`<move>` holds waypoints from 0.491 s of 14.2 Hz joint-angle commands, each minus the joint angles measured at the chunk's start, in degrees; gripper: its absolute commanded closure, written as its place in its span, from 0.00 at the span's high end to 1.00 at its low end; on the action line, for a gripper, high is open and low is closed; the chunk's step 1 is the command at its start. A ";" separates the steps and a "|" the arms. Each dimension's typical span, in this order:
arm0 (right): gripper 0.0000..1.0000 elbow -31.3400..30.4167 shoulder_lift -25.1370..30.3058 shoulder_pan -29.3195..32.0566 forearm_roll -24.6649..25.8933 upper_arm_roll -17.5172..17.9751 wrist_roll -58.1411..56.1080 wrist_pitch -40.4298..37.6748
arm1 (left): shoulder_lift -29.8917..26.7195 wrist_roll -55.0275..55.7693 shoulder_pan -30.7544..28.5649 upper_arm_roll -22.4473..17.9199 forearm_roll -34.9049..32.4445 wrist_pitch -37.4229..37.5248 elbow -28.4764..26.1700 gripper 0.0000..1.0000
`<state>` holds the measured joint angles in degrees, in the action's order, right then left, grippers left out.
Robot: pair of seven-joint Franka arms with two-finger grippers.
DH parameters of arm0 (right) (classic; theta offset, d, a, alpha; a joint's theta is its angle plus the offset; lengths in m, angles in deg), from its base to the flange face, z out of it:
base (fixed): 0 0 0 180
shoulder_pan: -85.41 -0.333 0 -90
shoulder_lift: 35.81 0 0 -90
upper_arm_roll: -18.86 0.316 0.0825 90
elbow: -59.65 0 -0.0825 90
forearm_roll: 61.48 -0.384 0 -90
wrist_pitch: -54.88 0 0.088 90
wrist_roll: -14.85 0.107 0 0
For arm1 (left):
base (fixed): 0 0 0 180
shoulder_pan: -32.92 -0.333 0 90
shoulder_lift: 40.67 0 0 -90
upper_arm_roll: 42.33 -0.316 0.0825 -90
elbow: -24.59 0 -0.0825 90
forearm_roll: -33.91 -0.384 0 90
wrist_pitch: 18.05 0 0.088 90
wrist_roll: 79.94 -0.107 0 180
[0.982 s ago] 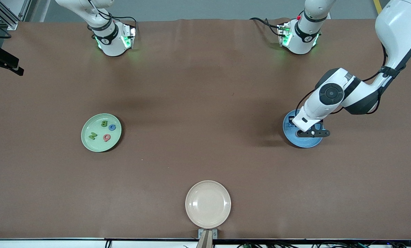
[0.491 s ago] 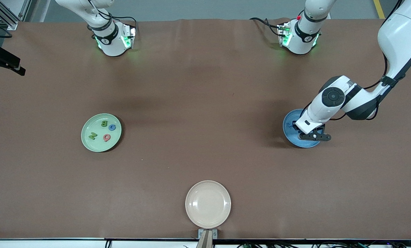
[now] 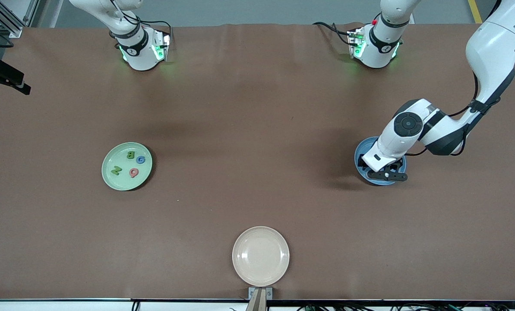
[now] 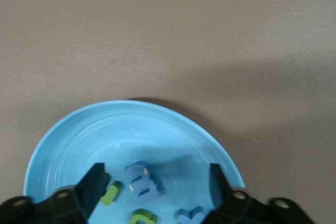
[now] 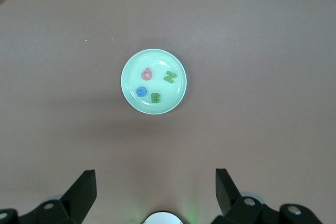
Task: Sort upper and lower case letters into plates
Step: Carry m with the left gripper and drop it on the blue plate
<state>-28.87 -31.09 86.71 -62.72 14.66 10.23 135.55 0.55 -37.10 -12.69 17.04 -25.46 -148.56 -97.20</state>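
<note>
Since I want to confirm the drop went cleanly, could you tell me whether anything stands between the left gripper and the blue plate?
Nothing visible does. The left gripper hangs open directly over the blue plate, with only the letters already lying in the plate beneath it, a blue m between the fingers. The right gripper waits, open, high above the green plate.

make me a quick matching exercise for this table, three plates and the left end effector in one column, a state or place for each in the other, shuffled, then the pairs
Column one:
1. pale green plate
2. blue plate
3. cream-beige plate
4. left end effector

Column two:
A. nearest the front camera, holds nothing
B. holds four letters, including a B and an N
C. open, over the blue plate
D. holds a blue m

Pairs: 1-B, 2-D, 3-A, 4-C
</note>
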 commanded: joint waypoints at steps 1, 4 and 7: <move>1.00 -0.52 0.73 0.11 1.32 0.68 0.13 -0.25 | -1.14 0.23 0.35 -0.32 -0.49 0.52 0.24 1.00; 1.00 -0.52 0.64 0.11 1.41 0.68 0.14 -0.34 | -1.23 -0.56 -2.11 -0.06 -0.40 1.40 0.15 1.00; 1.00 -0.60 0.64 0.29 1.32 0.59 0.31 -0.51 | -1.84 -3.01 -1.94 -0.05 1.61 1.75 0.51 0.99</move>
<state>-28.87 -31.09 86.69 -62.23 14.88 10.23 135.35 0.53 -38.19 -14.88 16.73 -25.36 -147.75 -96.73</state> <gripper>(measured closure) 0.000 0.009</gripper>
